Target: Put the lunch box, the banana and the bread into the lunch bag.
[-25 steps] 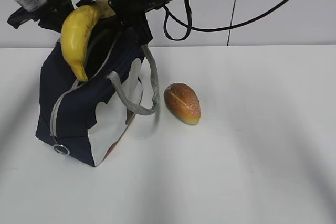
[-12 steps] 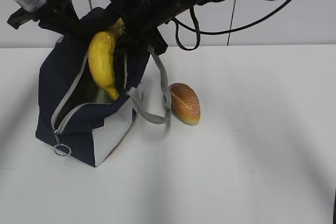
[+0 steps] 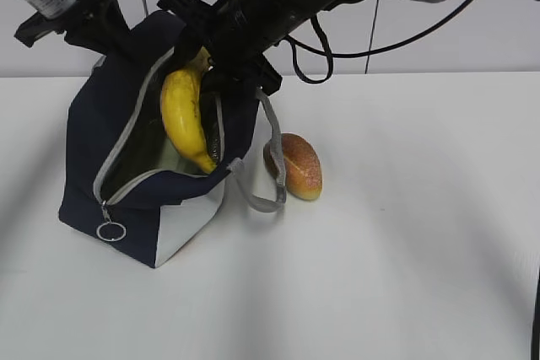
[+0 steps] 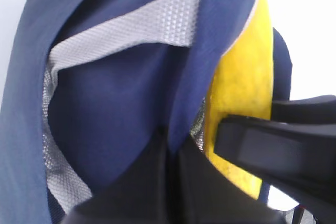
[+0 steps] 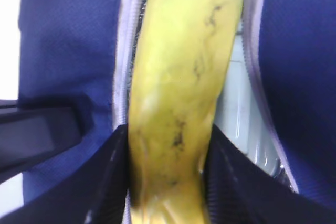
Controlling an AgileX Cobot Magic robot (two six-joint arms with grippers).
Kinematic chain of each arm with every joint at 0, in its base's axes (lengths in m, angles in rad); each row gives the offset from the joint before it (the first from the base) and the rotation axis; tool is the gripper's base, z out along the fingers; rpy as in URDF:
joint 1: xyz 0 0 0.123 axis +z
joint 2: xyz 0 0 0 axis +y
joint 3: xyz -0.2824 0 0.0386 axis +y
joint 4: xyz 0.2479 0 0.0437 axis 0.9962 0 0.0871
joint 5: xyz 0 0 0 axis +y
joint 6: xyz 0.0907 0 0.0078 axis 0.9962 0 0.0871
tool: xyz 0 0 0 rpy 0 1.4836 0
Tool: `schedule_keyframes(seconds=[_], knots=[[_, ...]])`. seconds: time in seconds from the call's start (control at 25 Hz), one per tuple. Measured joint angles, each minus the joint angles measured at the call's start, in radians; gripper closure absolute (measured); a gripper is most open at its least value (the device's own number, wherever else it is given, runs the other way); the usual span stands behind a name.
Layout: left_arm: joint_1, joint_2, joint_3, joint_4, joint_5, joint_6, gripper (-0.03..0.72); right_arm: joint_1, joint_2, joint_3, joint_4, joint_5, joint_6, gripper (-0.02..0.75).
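Note:
The navy lunch bag [image 3: 89,137] stands at the left of the table with its zipper mouth wide open. My left gripper [image 3: 114,35] is shut on the bag's rear top edge, pinching navy fabric [image 4: 172,140]. My right gripper [image 3: 202,61] is shut on the upper end of the yellow banana [image 3: 186,115], which hangs tip-down into the opening [image 5: 178,77]. The lunch box [image 5: 244,98] shows as a pale green lid inside the bag beneath the banana. The bread [image 3: 295,164] lies on the table just right of the bag.
A grey strap handle [image 3: 266,183] droops from the bag against the bread. The zipper's ring pull [image 3: 110,231] hangs at the bag's front corner. White tabletop [image 3: 405,233] stretches to the right and front. A black cable [image 3: 316,48] loops off the right arm.
The right gripper has carried the banana rightward and down, from over the bag's left edge into the opening. The bag mouth has spread wider and the strap has swung against the bread.

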Motion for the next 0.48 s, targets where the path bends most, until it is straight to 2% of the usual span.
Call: schedule_keyframes(seconds=[0.12,0.2,0.4,0.48], knots=[[0.0,0.0,0.0,0.0,0.0,0.0,0.691,0.0,0.019,-0.002,0.019,0.002,-0.011,0.421],[0.0,0.0,0.0,0.0,0.0,0.0,0.691,0.0,0.034,-0.002,0.075,0.002,-0.072,0.381],[0.0,0.0,0.0,0.002,0.0,0.0,0.691,0.0,0.056,-0.002,0.212,0.002,-0.221,0.177],[0.001,0.0,0.0,0.003,0.0,0.0,0.691,0.0,0.057,-0.002,0.214,0.002,-0.243,0.145]])
